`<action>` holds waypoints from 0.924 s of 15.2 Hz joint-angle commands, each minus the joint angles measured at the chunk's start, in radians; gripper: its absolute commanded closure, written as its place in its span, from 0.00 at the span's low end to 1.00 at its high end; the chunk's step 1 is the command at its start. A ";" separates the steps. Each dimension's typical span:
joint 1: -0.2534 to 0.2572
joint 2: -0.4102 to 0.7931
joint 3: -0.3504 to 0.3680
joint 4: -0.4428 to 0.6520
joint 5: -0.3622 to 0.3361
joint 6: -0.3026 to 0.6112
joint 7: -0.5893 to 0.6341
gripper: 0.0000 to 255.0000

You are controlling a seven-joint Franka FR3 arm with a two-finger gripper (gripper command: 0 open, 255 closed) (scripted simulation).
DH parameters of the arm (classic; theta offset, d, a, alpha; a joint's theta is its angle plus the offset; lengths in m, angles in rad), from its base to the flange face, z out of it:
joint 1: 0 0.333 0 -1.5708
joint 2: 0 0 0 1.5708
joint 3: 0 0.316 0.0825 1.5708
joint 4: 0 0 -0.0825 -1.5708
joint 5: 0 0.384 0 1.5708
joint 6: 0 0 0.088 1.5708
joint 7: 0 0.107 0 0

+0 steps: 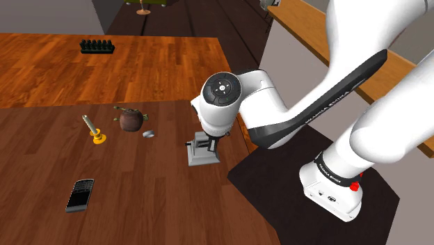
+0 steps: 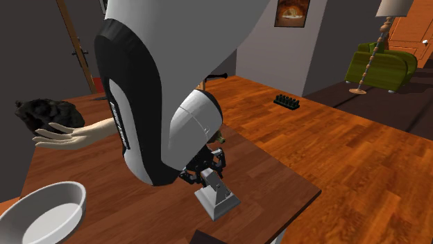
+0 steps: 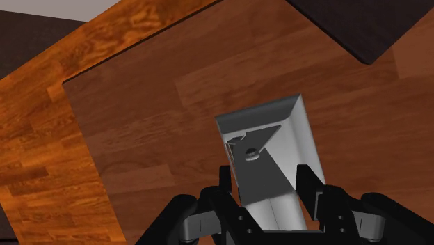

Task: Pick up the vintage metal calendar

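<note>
Dark wood table point(image 1: 146, 212), plank floor point(image 1: 62, 62) beyond it. Grey calendar point(image 1: 200, 156) stands upright on its base near the table's edge, directly under the gripper point(image 1: 206, 143). Black fingers point(image 3: 226, 179) are drawn narrow onto its upper part, one on each side, clasping it, while its base appears to rest on the tabletop.

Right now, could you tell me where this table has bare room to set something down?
Bare wood lies between the black remote and the grey calendar. It is crowded around the yellow candlestick, brown pot and small grey piece.
</note>
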 commanded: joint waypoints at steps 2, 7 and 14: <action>-0.001 0.002 -0.001 -0.001 0.000 0.001 0.001 1.00; 0.013 -0.056 -0.004 -0.006 0.087 -0.015 -0.072 1.00; 0.067 -0.174 -0.041 0.002 0.249 -0.081 -0.216 1.00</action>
